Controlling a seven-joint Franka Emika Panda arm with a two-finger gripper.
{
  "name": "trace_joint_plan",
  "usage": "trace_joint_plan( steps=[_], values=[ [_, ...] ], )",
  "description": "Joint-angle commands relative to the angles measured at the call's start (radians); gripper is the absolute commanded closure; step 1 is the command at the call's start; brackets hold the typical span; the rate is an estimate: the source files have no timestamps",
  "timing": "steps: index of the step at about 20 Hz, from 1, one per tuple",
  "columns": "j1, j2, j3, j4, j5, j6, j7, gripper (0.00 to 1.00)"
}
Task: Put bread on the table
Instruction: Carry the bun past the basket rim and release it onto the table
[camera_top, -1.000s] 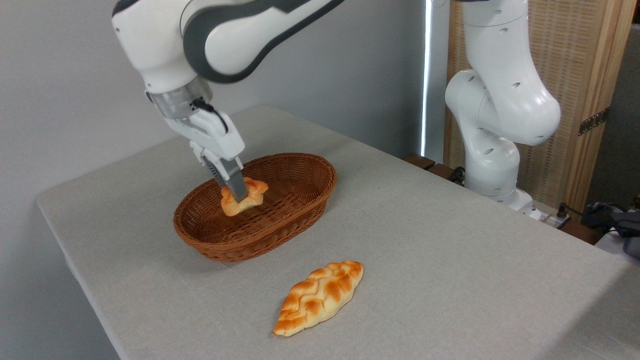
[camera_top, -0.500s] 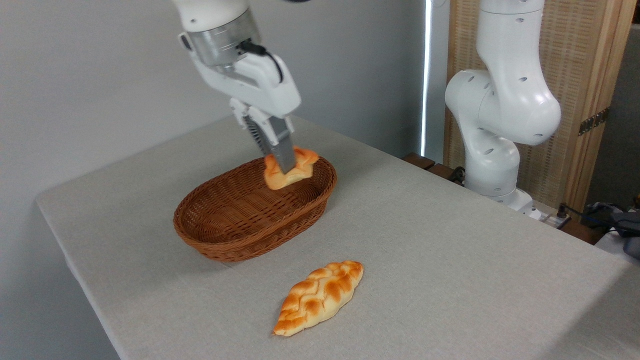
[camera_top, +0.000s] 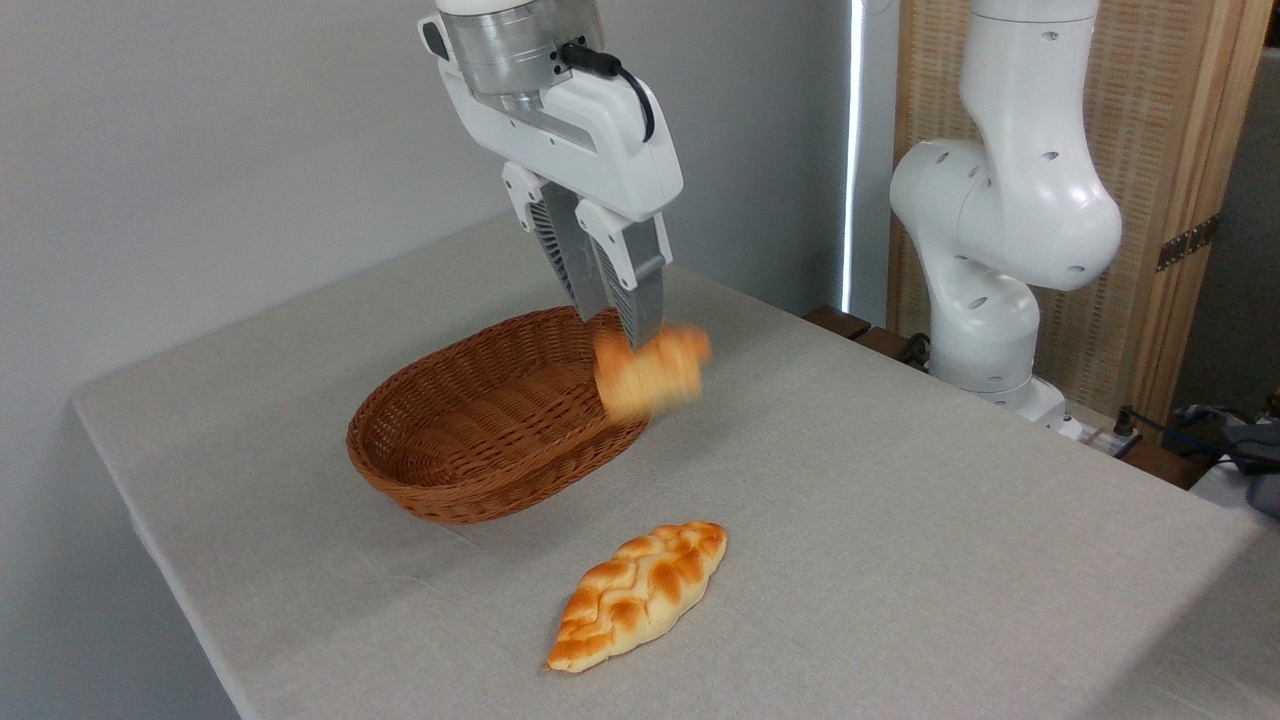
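Gripper: two-finger white-and-grey gripper (camera_top: 628, 325), fingers pointing down, opening and letting go of the bun just below them.
Bread: small round golden-orange bun (camera_top: 650, 371), blurred, in the air at the basket's right rim, above the table.
Basket: brown oval wicker basket (camera_top: 470, 460), nothing visible inside.
Loaf: long braided golden loaf (camera_top: 637, 594), lying apart, nearer the camera.
Table: grey-beige cloth-covered table (camera_top: 900, 530); bare cloth right of the basket looks the likely set-down place.

A single fixed camera stands off the near corner of the counter (camera_top: 900, 560), raised and angled down across it toward the far grey wall (camera_top: 200, 150). It sits fairly close, with the arm's base (camera_top: 985, 340) at far right.
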Motion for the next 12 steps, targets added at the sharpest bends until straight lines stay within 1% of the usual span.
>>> trace_joint_plan(
  steps=[1,6,9,12],
  values=[
    [-0.009,-0.013,0.005,-0.009,0.008,-0.016,0.014,0.0],
    [-0.009,-0.013,0.007,-0.009,0.008,-0.014,0.014,0.0],
    [-0.009,-0.013,0.005,-0.009,0.005,0.006,0.014,0.0],
    [-0.009,-0.01,0.007,-0.011,-0.008,0.094,0.011,0.0]
  ],
)
